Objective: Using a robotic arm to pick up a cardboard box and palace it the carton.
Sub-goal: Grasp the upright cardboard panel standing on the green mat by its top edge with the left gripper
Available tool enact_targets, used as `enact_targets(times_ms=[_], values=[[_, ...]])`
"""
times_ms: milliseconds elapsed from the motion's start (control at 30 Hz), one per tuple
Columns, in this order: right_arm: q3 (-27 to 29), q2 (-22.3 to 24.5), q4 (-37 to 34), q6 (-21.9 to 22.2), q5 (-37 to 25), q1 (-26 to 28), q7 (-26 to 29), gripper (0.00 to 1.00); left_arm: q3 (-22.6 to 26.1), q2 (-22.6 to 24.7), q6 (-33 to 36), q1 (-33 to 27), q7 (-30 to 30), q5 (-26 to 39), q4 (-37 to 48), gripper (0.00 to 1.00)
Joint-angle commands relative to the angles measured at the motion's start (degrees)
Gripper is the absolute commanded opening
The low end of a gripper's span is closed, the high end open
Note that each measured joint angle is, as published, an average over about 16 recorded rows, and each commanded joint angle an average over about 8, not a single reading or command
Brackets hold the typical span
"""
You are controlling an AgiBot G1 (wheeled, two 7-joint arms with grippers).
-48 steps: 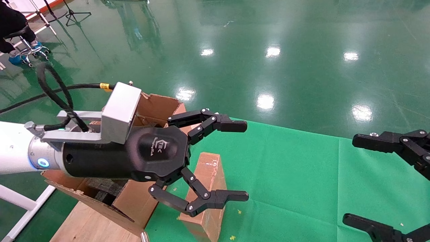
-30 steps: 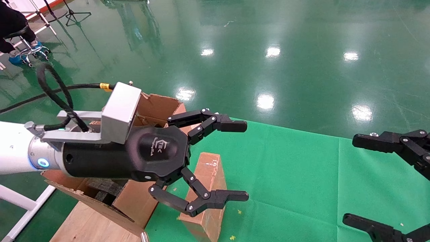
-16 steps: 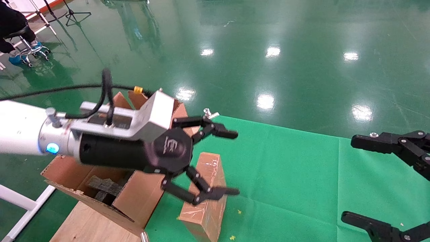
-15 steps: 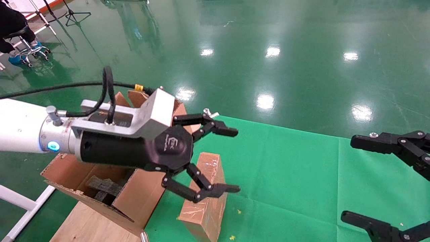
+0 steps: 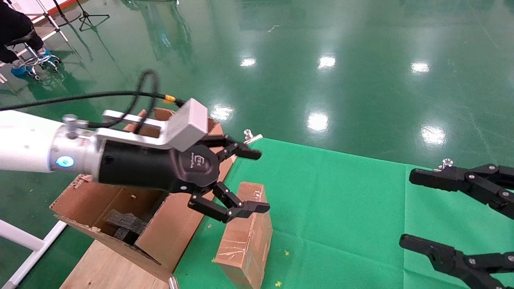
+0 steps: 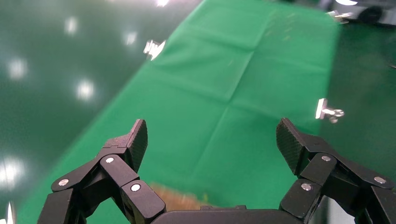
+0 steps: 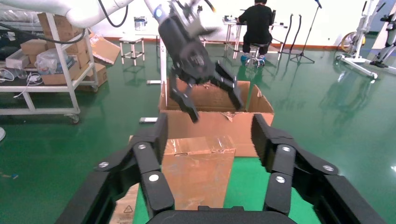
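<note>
The small taped cardboard box (image 5: pixel 245 235) stands on the green cloth (image 5: pixel 341 208), just right of the large carton (image 5: pixel 168 228), whose black foam (image 5: pixel 122 222) shows inside. My left gripper (image 5: pixel 260 180), on the white-and-silver robotic arm (image 5: pixel 28 142), hovers open and empty above the box's far end, over the carton's right wall. Its wrist view shows the open left gripper (image 6: pixel 211 140) over cloth, with a brown blur of the box (image 6: pixel 175 200) below. My right gripper (image 5: pixel 407 208) hangs open at the right edge. In its wrist view the right gripper (image 7: pixel 210 135) faces the box (image 7: pixel 198 172) and carton (image 7: pixel 215 116).
Silver clips (image 5: pixel 251 136) (image 5: pixel 445 162) hold the cloth's far edge. A wooden board (image 5: pixel 100 265) lies under the carton at the lower left. A white frame leg (image 5: pixel 24 249) stands beside it. Shelves with boxes (image 7: pixel 51 60) and a seated person (image 7: pixel 258 28) are far behind.
My left gripper has drawn back to the left and lower, toward the carton's wall, still open. The right gripper has shifted slightly left. The box has not moved.
</note>
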Motion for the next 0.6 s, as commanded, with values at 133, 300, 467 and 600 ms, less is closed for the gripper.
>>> enact_targets(times_ms=[133, 300, 467, 600], values=[[-0.01, 0.00, 0.00, 0.00, 0.01, 0.01, -0.01, 0.00, 3.39, 1.27, -1.68, -4.49, -14.26, 7.61, -0.53, 1.00], [-0.02, 0.01, -0.01, 0.00, 0.01, 0.01, -0.01, 0.00, 7.25, 3.90, 0.48, -10.27, -29.35, 14.98, -0.80, 1.00], [-0.03, 0.01, -0.01, 0.01, 0.02, 0.01, -0.02, 0.00, 12.23, 7.44, 4.88, -16.56, -41.25, 21.07, -0.80, 1.00], [-0.04, 0.01, -0.01, 0.01, 0.03, 0.01, -0.02, 0.00, 16.88, 9.34, 6.48, -19.83, -48.54, 21.93, -0.68, 1.00]])
